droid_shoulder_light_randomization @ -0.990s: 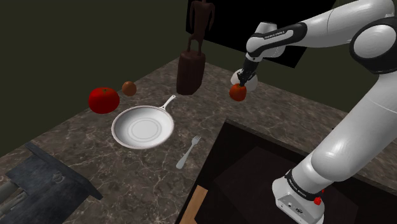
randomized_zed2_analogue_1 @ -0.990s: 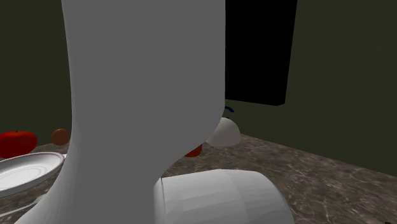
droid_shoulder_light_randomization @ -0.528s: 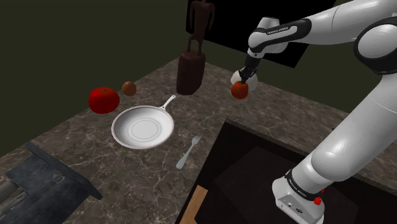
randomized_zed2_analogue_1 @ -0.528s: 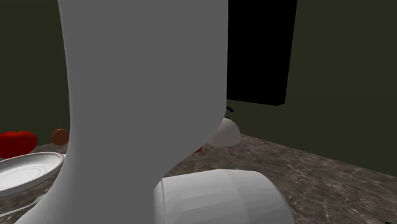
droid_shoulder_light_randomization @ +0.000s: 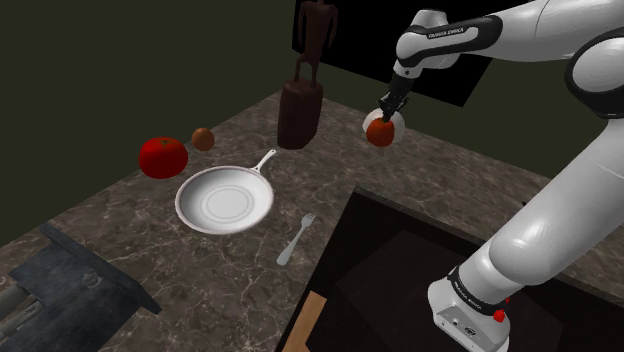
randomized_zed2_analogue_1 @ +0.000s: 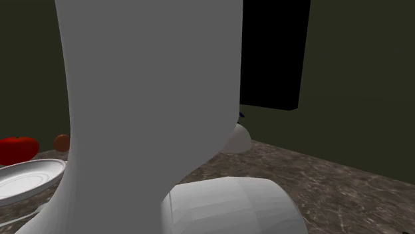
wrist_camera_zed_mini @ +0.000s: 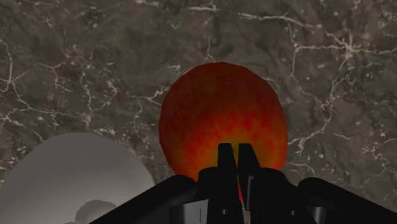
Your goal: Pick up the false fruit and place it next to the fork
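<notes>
A red-orange round fruit [droid_shoulder_light_randomization: 379, 133] hangs above the dark marble counter [droid_shoulder_light_randomization: 440, 170] near its back edge, and my black gripper [droid_shoulder_light_randomization: 386, 108] is shut on its top. In the wrist view the fruit [wrist_camera_zed_mini: 222, 121] sits just beyond the gripper [wrist_camera_zed_mini: 236, 167], whose fingers [wrist_camera_zed_mini: 227, 167] are pressed close together on it, with the counter [wrist_camera_zed_mini: 95, 57] well below. The grey fork [droid_shoulder_light_randomization: 296, 238] lies on the counter beside the sink's edge, toward the shoulder view's lower left of the fruit.
A white frying pan [droid_shoulder_light_randomization: 225, 200], a big red tomato [droid_shoulder_light_randomization: 163, 157] and a small brown ball [droid_shoulder_light_randomization: 203, 138] lie left of the fork. A dark statue [droid_shoulder_light_randomization: 300, 105] stands at the back. A white rounded object [wrist_camera_zed_mini: 83, 172] rests behind the fruit. The dark sink [droid_shoulder_light_randomization: 420, 270] opens at lower right. The white arm [randomized_zed2_analogue_1: 146, 100] blocks the second exterior view.
The gripper has risen with the fruit, up and slightly right in the shoulder view. In the second exterior view the fruit has slid out of sight behind the arm.
</notes>
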`<state>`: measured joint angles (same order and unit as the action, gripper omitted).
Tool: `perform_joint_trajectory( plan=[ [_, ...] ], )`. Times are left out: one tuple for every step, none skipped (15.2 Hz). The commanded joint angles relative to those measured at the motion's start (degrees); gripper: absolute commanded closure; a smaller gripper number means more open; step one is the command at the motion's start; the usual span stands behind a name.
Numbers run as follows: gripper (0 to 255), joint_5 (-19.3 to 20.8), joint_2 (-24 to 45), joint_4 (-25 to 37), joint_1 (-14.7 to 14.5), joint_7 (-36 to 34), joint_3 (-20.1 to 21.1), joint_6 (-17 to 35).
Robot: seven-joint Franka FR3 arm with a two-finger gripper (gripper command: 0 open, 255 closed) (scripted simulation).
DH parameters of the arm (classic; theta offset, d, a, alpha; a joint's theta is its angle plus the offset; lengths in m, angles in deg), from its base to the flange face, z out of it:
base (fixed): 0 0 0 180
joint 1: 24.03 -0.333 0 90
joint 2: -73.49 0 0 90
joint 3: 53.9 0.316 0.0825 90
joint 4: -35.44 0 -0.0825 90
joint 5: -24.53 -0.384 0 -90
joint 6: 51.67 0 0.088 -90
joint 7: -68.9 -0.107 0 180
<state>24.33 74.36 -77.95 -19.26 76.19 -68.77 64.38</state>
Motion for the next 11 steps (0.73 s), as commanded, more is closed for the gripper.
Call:
perform_joint_trajectory(
  plan=[
    [255, 0.1, -0.5, 0.9, 0.0, -0.1, 0.0, -1.4],
    [255, 0.2, -0.6, 1.5, 0.0, -0.1, 0.0, -2.1],
    [255, 0.2, -0.8, 2.1, 0.0, -0.2, 0.0, -2.9],
    [255, 0.3, -1.0, 2.7, 0.0, -0.2, 0.0, -3.6],
    [255, 0.3, -1.1, 3.3, 0.0, -0.2, 0.0, -4.4],
    [255, 0.3, -1.2, 3.9, -0.1, -0.2, 0.0, -5.1],
    [255, 0.4, -1.3, 4.6, -0.1, -0.3, 0.1, -5.9],
    [255, 0.4, -1.4, 5.2, -0.1, -0.3, 0.1, -6.6],
    [255, 0.4, -1.5, 5.9, -0.1, -0.3, 0.1, -7.4],
    [255, 0.4, -1.6, 6.6, -0.1, -0.3, 0.1, -8.1],
    [255, 0.5, -1.6, 7.3, -0.1, -0.3, 0.1, -8.9]
  ],
)
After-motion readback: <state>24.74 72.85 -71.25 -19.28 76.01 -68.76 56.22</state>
